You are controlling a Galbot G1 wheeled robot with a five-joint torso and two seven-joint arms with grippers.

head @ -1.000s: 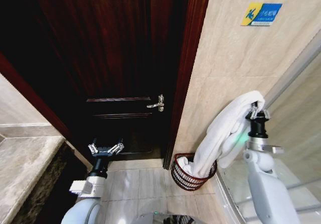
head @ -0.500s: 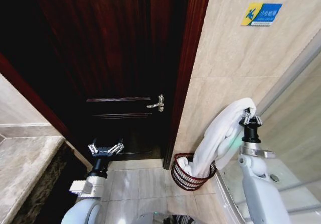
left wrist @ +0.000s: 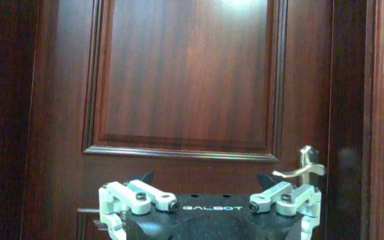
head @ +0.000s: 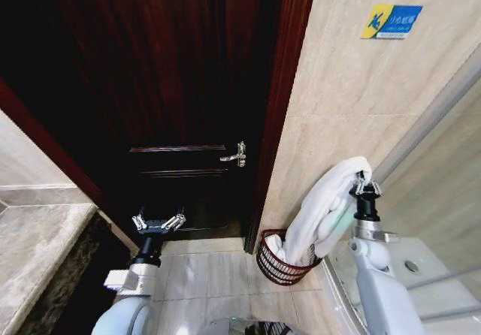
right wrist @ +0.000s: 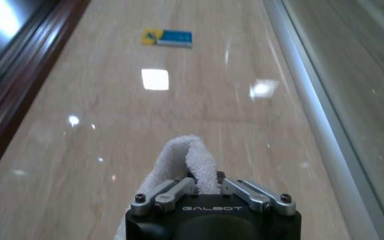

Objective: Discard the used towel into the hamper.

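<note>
1. Right claw (head: 364, 186) raised beside the tiled wall (head: 338, 72), pinched closed on the towel's (head: 323, 211) top fold.
2. Towel hangs down from the claw; its lower end lies inside the hamper (head: 279, 264).
3. Hamper stands on the floor (head: 210, 275) by the door frame (head: 278, 117), against the wall.
4. Left claw (head: 158, 222) spread wide, empty, facing the door (head: 173, 87).

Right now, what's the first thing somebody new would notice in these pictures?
The big white towel stands out first: the right gripper pinches its top with shut jaws, and its tail hangs down into the hamper on the floor by the tiled wall. Next comes the tall dark wooden door with its silver handle, where the left gripper waits with open jaws.
</note>
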